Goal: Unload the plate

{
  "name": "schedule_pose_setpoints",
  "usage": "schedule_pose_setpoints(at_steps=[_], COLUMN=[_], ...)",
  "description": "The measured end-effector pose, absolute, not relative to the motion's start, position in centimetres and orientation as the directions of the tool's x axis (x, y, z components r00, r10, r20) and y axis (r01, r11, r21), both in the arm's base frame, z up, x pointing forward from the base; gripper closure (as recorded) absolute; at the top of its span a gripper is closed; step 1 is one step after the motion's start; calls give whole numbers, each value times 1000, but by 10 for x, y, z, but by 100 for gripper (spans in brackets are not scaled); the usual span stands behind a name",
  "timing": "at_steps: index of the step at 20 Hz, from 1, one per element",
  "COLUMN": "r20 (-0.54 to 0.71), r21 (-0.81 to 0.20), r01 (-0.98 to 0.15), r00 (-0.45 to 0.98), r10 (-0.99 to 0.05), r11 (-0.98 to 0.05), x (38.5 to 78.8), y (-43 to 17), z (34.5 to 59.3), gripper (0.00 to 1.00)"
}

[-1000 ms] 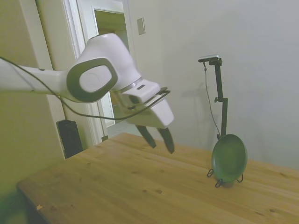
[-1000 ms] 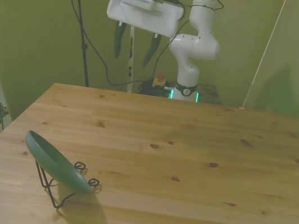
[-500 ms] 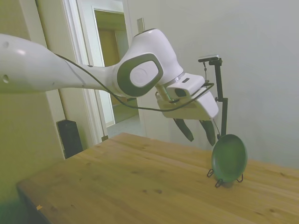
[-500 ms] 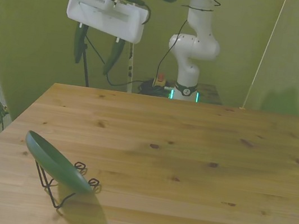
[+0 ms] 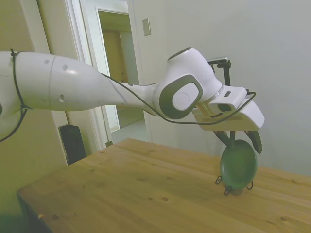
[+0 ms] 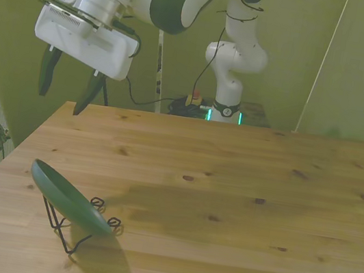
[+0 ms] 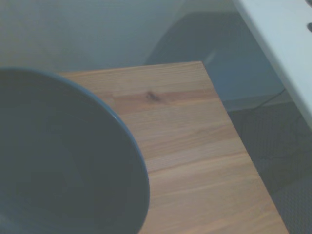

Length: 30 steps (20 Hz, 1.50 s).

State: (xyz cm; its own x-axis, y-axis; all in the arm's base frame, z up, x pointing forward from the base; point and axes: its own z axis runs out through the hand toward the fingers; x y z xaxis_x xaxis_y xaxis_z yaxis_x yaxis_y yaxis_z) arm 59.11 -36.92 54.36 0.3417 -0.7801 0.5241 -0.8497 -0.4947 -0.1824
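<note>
Above the plate [image 6: 65, 195] near the table's [image 6: 243, 188] edge — tool [image 6: 63, 93] wide, clear of its rim.

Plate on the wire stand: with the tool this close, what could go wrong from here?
1. The plate only leans tilted in the thin wire stand; a bump from the open tool could tip both.
2. It sits near the table corner, so a knocked plate might slide off the edge.

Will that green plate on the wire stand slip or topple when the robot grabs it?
The plate looks glossy, so its rim may slip between the fingers. It only leans on the thin wire stand, so a nudge might tip it. It looks rigid, perhaps breakable.
</note>
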Motion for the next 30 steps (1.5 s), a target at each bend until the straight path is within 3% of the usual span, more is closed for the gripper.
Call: schedule_pose_setpoints(at_steps=[16,17,30], r20=[531,531,543], r21=[-167,-163,-133], r01=[-838,-834,-799], r00=[368,376,436], r10=[-763,-759,-718], r11=[-520,-527,-586], x=[676,678,682], y=[-384,-383,-383], z=[483,480,475], gripper=[0,100,100])
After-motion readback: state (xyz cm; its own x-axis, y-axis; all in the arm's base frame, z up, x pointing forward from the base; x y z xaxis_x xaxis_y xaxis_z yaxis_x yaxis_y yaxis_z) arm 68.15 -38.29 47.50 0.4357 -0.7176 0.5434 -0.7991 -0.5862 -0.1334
